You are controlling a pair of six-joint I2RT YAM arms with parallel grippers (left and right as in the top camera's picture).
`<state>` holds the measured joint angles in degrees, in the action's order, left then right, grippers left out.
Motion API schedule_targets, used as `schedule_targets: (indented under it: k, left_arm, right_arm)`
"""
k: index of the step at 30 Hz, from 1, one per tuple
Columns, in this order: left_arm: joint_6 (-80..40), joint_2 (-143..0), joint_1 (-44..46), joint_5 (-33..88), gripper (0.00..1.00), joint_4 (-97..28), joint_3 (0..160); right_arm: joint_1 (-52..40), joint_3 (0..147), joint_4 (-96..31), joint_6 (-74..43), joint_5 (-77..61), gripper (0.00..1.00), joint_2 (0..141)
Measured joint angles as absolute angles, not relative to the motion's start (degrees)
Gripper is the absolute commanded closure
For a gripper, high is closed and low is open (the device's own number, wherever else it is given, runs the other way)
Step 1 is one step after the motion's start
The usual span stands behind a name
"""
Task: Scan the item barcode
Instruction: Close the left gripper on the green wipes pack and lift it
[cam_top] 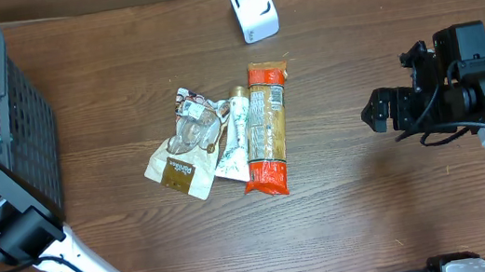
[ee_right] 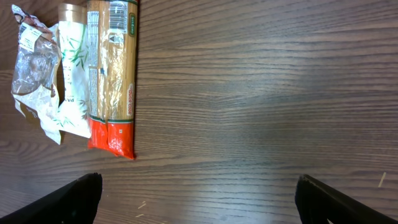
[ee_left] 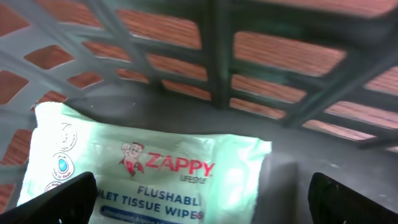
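A pale green pack of Zappy flushable tissue wipes (ee_left: 149, 165) lies on the floor of the grey basket (cam_top: 29, 117). My left gripper (ee_left: 205, 202) hangs open just above the pack, and its dark fingertips (ee_left: 62, 199) straddle the lower part of the pack. The white barcode scanner (cam_top: 254, 9) stands at the back of the table. My right gripper (cam_top: 380, 110) is open over bare wood right of the item pile, with nothing between its fingers (ee_right: 68, 199).
A pile lies mid-table: an orange pasta pack (cam_top: 265, 128), a white-green tube (cam_top: 235, 137), a clear crumpled packet (cam_top: 193, 128) and a gold-white pouch (cam_top: 181, 168). The basket's lattice walls (ee_left: 261, 68) close around the left gripper.
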<state>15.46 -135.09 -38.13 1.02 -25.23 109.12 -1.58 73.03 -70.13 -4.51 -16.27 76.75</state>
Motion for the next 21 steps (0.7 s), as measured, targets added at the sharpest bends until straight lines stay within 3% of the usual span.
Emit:
schedule_targets:
  k: [3, 5, 6, 9, 13, 21]
  left_arm:
    - [15.66, -135.63, -38.11, -0.05, 0.02, -25.06, 109.23]
    - [15.99, -136.33, -38.11, -0.75, 0.13, -25.34, 109.93]
    - [16.36, -136.64, -38.11, -1.15, 0.21, -25.67, 110.32]
    - [16.97, -137.14, -38.13, -2.26, 0.6, -26.83, 111.26]
    - [16.8, -137.16, -38.2, -2.22, 0.93, -27.99, 112.14]
    - [15.7, -137.16, -37.82, -2.0, 0.96, -31.16, 112.9]
  right_arm:
    - [-1.61, 73.03, -70.13, -4.49, -16.32, 0.0, 76.75]
    - [-1.61, 73.03, -70.17, -4.49, -16.32, 0.0, 76.75]
    - [-1.58, 73.03, -70.15, -4.49, -16.32, 0.0, 76.75]
    - [-1.58, 73.03, -70.19, -4.51, -16.29, 0.0, 76.75]
    - [-1.58, 73.03, -70.17, -4.49, -16.29, 0.0, 76.75]
    - [-1.58, 73.03, -69.6, -4.49, -16.29, 0.0, 76.77]
